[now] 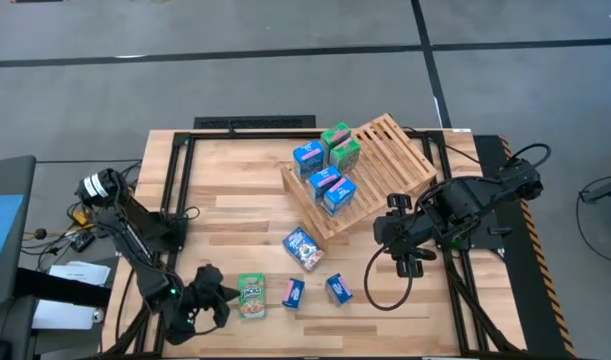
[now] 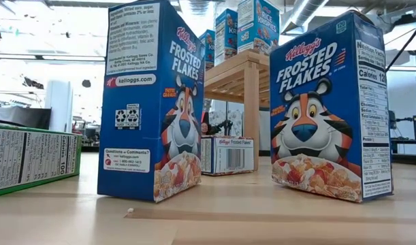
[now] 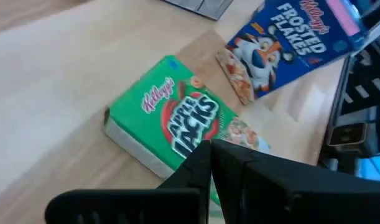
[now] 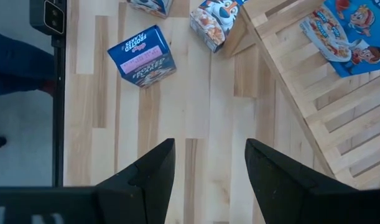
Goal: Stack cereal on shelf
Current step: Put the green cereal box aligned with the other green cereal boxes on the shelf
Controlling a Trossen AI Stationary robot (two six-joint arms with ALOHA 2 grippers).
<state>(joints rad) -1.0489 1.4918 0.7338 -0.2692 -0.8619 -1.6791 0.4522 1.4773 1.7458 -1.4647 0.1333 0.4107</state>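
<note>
The shelf [image 1: 370, 170] is a tilted slatted wood rack at the table's far middle. Several cereal boxes, blue and green, lie on its slats [image 1: 325, 182]. Nearer, a green box [image 1: 251, 296] lies flat, with two small blue boxes [image 1: 292, 292] [image 1: 337, 289] standing to its right. Another blue box [image 1: 303, 247] lies behind them. My left gripper [image 3: 209, 155] is shut, at the green box's [image 3: 177, 118] left edge near the table's front. My right gripper [image 4: 208, 168] hangs open above bare table in front of the shelf [image 4: 314, 93], holding nothing. My left gripper's shut fingertips [image 3: 202, 163] slant down over the green box's printed top face, near one end [image 3: 196, 134]. The fingers themselves cover the spot, so I cannot tell whether they touch the box. The box lies flat on the table.
A black metal frame [image 1: 175, 170] borders the table's edges. In the low view two upright Frosted Flakes boxes [image 2: 153, 102] [image 2: 330, 109] stand close in front, with a lying box [image 2: 228, 155] between them. Bare planks [image 1: 235, 210] lie left of the shelf.
</note>
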